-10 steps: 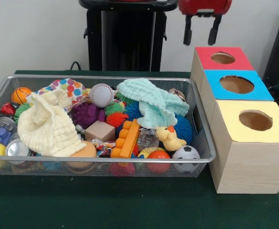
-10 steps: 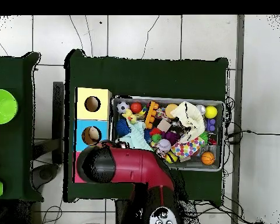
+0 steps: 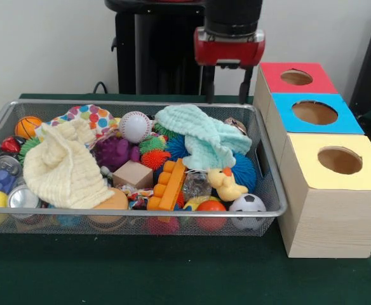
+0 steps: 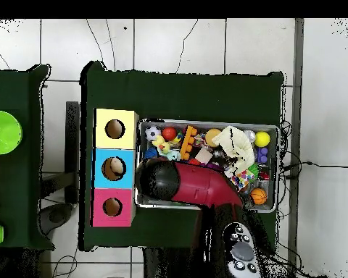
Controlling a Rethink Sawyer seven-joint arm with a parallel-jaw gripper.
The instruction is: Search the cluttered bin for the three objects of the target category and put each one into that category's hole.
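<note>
My gripper (image 3: pixel 227 90) hangs open and empty over the far right end of the wire bin (image 3: pixel 271 184), just above its rim and beside the red box (image 3: pixel 271 75). Below it lies a mint cloth (image 3: pixel 204 135) over blue spiky balls (image 3: pixel 242 170). The bin also holds a baseball (image 3: pixel 135 126), a soccer ball (image 3: pixel 247 206), a small basketball (image 3: pixel 28 126), a yellow duck (image 3: pixel 225 184), an orange brick (image 3: pixel 168 185), a wooden block (image 3: pixel 133 173) and a cream cloth (image 3: pixel 61 168). In the overhead view the red arm (image 4: pixel 199 184) hides the gripper and part of the bin (image 4: pixel 271 210).
Three boxes stand in a row right of the bin, each with a round hole: red, blue (image 3: pixel 341 119) and yellow (image 3: pixel 312 162). In the overhead view something pale shows inside the blue box's hole (image 4: pixel 114 168). A green bowl (image 4: pixel 3 132) sits on a side table.
The arm has swung from above the red box to over the bin's far right end and come lower. The gripper stays open and empty.
</note>
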